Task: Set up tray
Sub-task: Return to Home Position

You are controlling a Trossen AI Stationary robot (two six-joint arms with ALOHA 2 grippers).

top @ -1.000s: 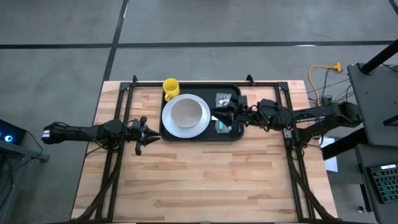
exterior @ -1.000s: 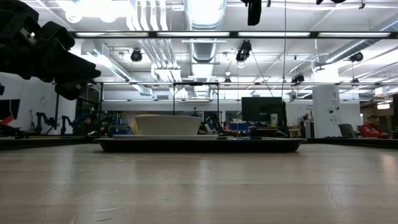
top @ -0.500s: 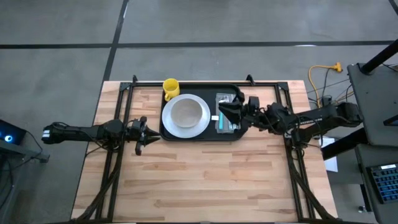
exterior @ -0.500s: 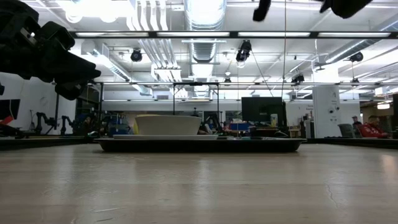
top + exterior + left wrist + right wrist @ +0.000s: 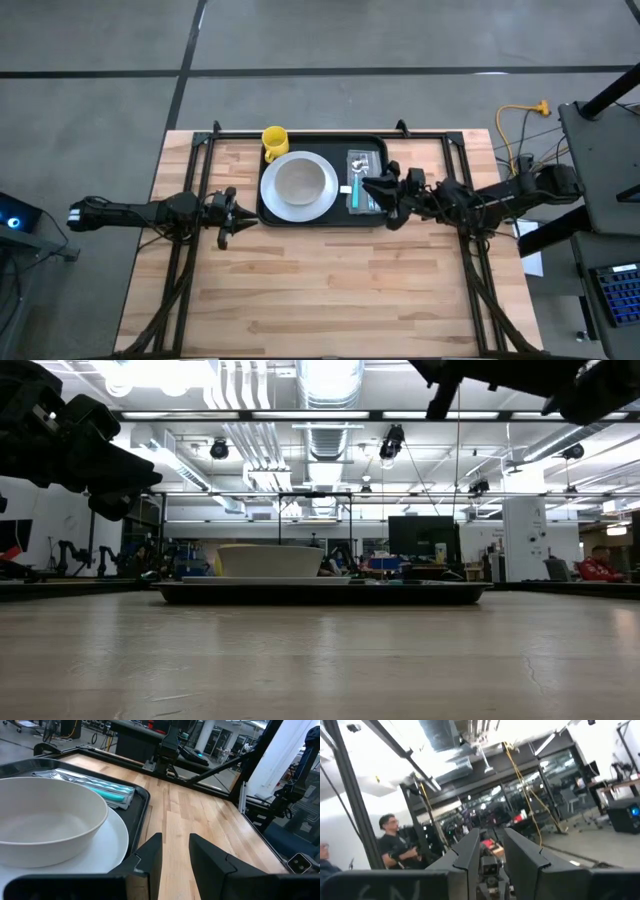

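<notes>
The black tray lies at the table's far middle. On it a white plate carries a white bowl, also in the left wrist view. A clear cutlery packet with teal handles lies flat on the tray's right part. A yellow mug stands at the tray's far left corner. My right gripper hovers over the tray's right edge beside the packet, narrowly open, holding nothing. My left gripper waits left of the tray, fingers narrowly open.
Black frame rails run along the table's left, right and far sides. Bare wood fills the near half of the table. The right wrist view points up into the room, where a person stands.
My right gripper has drawn back from over the tray's right part toward the table's right and near edges. The cutlery packet it covered now lies mostly in view on the tray. The left arm has kept still.
</notes>
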